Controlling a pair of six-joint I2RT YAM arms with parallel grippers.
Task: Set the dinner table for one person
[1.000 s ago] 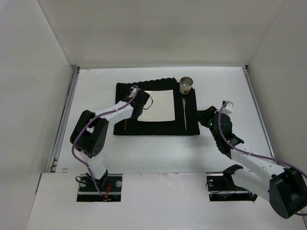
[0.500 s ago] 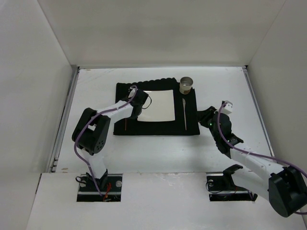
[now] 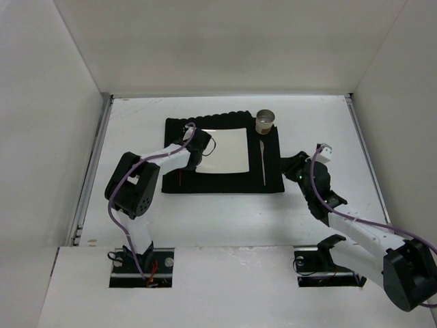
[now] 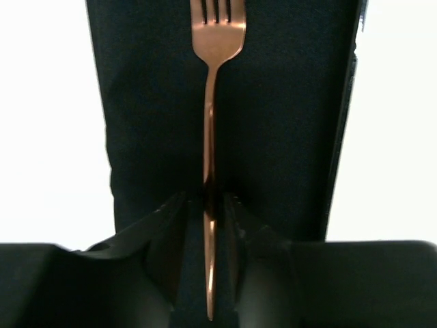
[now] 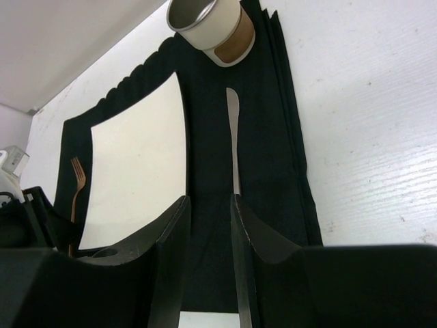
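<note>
On the white dinner table [image 3: 136, 116] lies a black mat [image 3: 273, 179] with a square white plate [image 3: 229, 150] on it. A copper fork [image 4: 209, 137] rests on the mat left of the plate, tines pointing away. My left gripper [image 4: 207, 201] straddles its handle, open, with a thin gap on each side. A silver knife [image 5: 234, 143] lies right of the plate, and a cup [image 5: 208, 24] stands at the mat's far right corner. My right gripper [image 5: 209, 205] hangs open and empty off the mat's right edge, near its front corner.
White walls enclose the table on the left, back and right. Bare tabletop [image 5: 369, 102] lies to the right of the mat and in front of it. The left forearm [image 3: 164, 152] reaches over the mat's left part.
The left jaws have parted from the fork handle, which now lies free on the mat. The left elbow shifted slightly. The right arm has not moved.
</note>
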